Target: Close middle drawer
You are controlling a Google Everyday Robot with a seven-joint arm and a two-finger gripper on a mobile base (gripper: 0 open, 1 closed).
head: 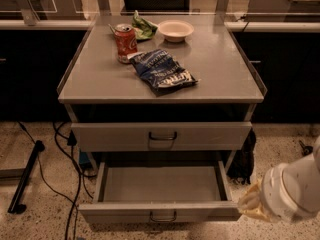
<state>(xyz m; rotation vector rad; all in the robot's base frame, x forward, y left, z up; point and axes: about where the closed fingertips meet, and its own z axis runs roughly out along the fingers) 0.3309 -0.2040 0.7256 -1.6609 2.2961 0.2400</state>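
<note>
The middle drawer is pulled out. Its plain grey tray is empty, and its low front panel carries a small dark loop handle. The taller top drawer above it is shut. The lowest drawer is hidden under the open one. My gripper, pale yellowish on a white wrist, is at the lower right. It sits just beside the right end of the open drawer's front panel, and I cannot tell if it touches the panel.
On the cabinet top lie a red soda can, a blue chip bag, a green bag and a white bowl. Black cables and a dark bar lie on the floor at left.
</note>
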